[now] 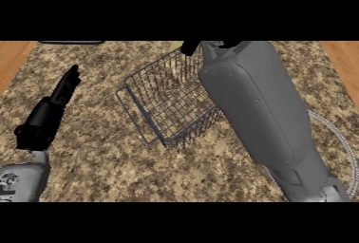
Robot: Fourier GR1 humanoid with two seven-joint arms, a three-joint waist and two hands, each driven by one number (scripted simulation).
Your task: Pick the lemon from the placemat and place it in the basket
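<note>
**Ana:** Head view first, and it is the only one. How do the arms sit?

**Ben:** A broad grey right forearm runs from the lower right corner up to the top edge, crossing the right side of the dark wire mesh basket. Only a small black part of the right hand shows, at the top edge just above the basket's far rim. I cannot tell whether its fingers are curled or straight.

**Ana:** And the other one?

**Ben:** The black left hand is at the left, well apart from the basket, fingers straight and together, pointing up and slightly right. It holds nothing. Its grey forearm is cut off at the lower left corner.

**Ana:** Where is the lemon?

**Ben:** It cannot be seen. A small pale yellow patch sits at the top edge beside the right hand, but I cannot say what it is. The basket, tilted on the speckled brown stone counter, shows nothing through its wires.

**Ana:** Anything else hidden or cut off?

**Ben:** A pale grey curved rim peeks out at the right behind the forearm, mostly covered. A dark flat object is cut by the top edge. Wooden strips border the counter.

**Ana:** Any writing?

**Ben:** Dark marks on the left forearm's end, not readable.
</note>
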